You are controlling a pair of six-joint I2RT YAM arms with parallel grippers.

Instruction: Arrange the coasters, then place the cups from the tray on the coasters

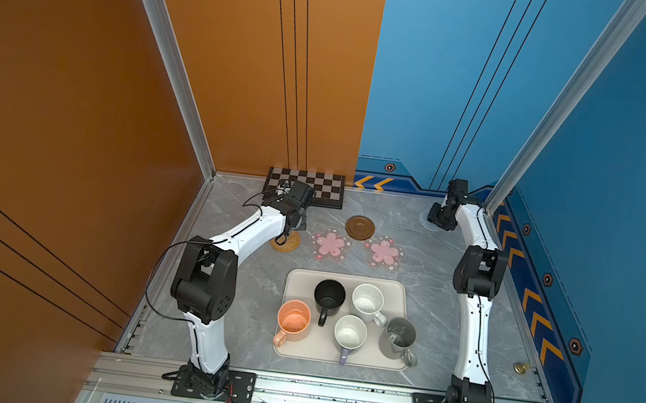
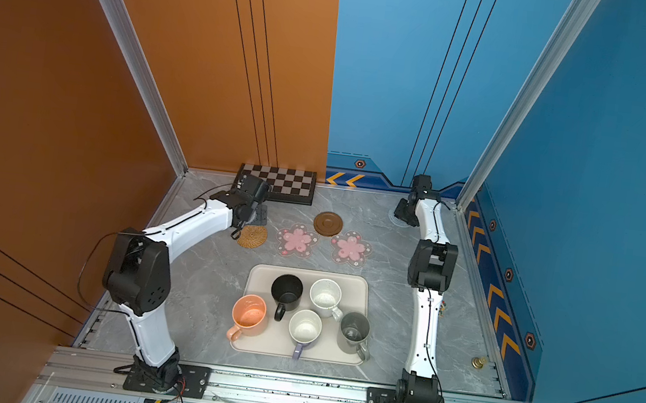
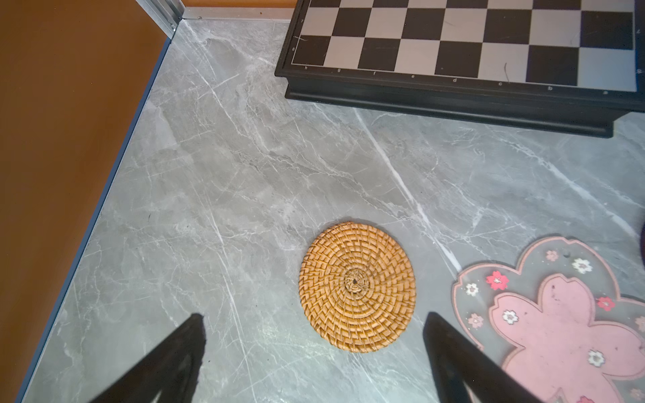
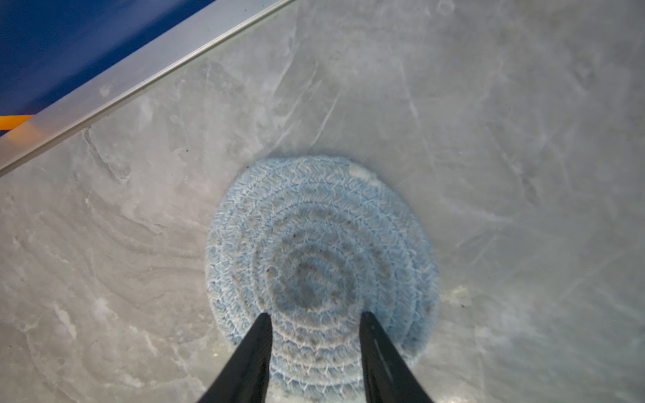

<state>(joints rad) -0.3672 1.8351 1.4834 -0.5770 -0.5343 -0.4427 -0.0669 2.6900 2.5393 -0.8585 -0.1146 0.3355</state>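
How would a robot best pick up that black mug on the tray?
Probably from above, pinching the far rim of the black mug, one finger inside: it stands upright and open, while its handle and the peach mug crowd the near side.

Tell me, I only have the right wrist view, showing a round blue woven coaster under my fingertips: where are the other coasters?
Observer: In both top views, four lie beyond the cream rectangular tray: the round tan rattan coaster, the round dark brown wooden coaster, a pink blossom-shaped coaster and its pink twin.
Operator: Any cup on a coaster?
Observer: None; the black mug, peach mug, white speckled mug, lavender mug and tall grey mug all stand on the tray.
Operator: And my other arm?
Observer: The left gripper is open, empty, poised beside the rattan coaster.
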